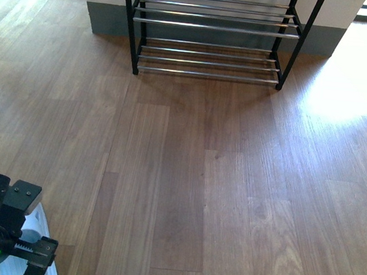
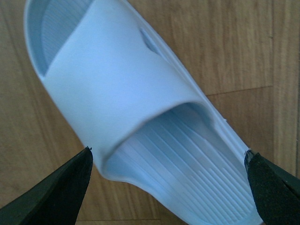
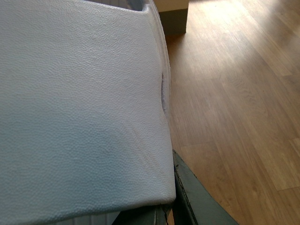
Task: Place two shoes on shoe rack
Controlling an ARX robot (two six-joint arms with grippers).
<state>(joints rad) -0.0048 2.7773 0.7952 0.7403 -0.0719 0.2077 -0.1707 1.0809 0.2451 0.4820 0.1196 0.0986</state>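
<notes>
Jaws of your left gripper (image 2: 168,152) stood wide open, one dark finger (image 2: 56,187) on each side of a pale blue slide (image 2: 117,79) that lay on the wooden floor (image 2: 243,47). At your right gripper (image 3: 180,201) a pale blue strap (image 3: 79,108) filled the view; if those jaws held it, I could not tell. The shoe rack (image 1: 213,26) stood far ahead, against the wall.
</notes>
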